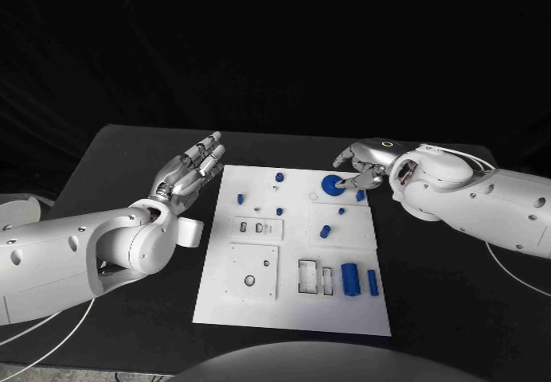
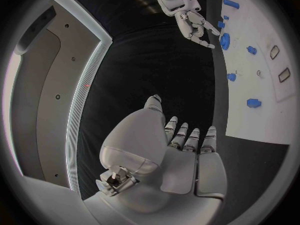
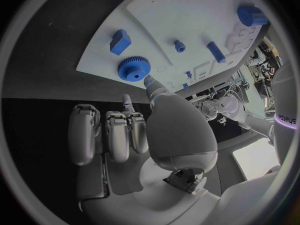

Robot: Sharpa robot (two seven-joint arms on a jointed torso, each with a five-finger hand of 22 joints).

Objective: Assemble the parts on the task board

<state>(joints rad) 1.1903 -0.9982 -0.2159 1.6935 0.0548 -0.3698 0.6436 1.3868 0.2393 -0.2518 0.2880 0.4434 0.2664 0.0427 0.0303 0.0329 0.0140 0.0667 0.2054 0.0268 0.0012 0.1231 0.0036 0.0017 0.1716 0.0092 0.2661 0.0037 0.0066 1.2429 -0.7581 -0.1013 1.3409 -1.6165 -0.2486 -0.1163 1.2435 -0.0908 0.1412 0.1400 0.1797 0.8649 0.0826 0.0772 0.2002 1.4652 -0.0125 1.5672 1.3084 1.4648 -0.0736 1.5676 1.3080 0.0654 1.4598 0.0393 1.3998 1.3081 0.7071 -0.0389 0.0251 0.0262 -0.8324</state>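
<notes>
What we cannot see well

The right hand [image 1: 365,163] covers part of the blue gear [image 1: 332,185], so we cannot tell if they touch. The small parts [image 1: 279,212] on the task board [image 1: 293,306] look too tiny to name.

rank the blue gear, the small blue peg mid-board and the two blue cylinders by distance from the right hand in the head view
1. Blue gear: far end of the white board, right at the right hand fingers.
2. Small blue peg: mid-board, right half.
3. Two blue cylinders: near end, right half, farthest.
</notes>
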